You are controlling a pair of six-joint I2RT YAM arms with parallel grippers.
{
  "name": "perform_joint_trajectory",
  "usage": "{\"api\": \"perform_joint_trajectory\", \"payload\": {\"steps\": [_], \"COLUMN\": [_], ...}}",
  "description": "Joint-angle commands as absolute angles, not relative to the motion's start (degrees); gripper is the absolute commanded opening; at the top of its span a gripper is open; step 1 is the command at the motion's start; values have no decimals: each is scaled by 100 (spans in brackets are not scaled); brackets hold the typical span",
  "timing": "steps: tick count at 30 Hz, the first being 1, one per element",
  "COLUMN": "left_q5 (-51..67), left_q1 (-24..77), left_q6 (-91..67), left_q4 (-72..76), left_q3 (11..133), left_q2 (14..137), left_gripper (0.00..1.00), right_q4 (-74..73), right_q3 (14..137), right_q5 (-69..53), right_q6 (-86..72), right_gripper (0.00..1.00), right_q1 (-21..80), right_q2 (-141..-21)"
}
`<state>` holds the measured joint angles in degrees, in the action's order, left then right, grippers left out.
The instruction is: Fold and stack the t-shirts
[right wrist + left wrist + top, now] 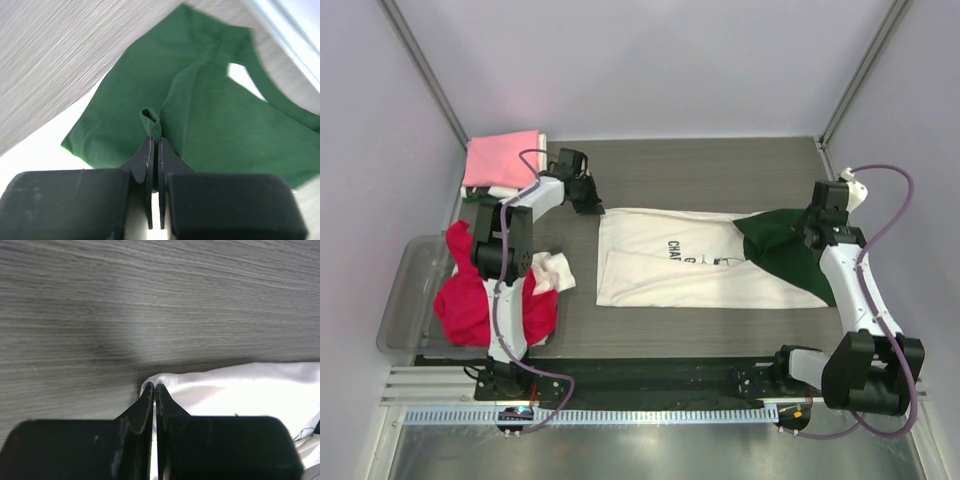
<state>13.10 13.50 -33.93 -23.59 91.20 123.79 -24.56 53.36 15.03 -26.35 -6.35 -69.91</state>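
Corner of cream t-shirt is pinched by the low-held left hand; right hand pinches the t-shirt's green sleeve.

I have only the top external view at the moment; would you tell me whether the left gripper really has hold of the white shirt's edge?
Observer: Yes. In the left wrist view the left gripper is shut on a pinched fold at the edge of the cream-white t-shirt, with cloth showing between its fingers.
Operator: Thank you. Does the right one have a proper grip on the green sleeve?
Observer: In the right wrist view the right gripper is shut on a small raised pucker of the t-shirt's dark green sleeve.
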Motion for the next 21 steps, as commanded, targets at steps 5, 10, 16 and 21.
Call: {"api": "perform_joint_trajectory", "payload": {"steps": [5, 10, 16, 21], "left_q5": [1406, 1450, 1433, 1450], "left_q1": [1310, 1318, 1327, 1380], "left_q6": [-3234, -3226, -3278, -3340], "left_q4": [-2250, -2224, -2110, -2031], "left_q3": [8939, 8763, 8210, 7770], "left_q2": [11681, 11382, 10856, 10477], "left_gripper": [0, 0, 0, 0], "right_q4": [-2803, -2909, -3032, -3190], "right_q3": [5001, 4580, 4333, 4254], "right_q5": [1644, 1442, 1380, 1476], "right_q6": [-2979, -3313, -3550, -3656], "right_gripper": [1, 1, 1, 1], "right_q1": [-1291, -1555, -1828, -1960], "right_q2": [-6267, -5995, -5871, -5871]}}
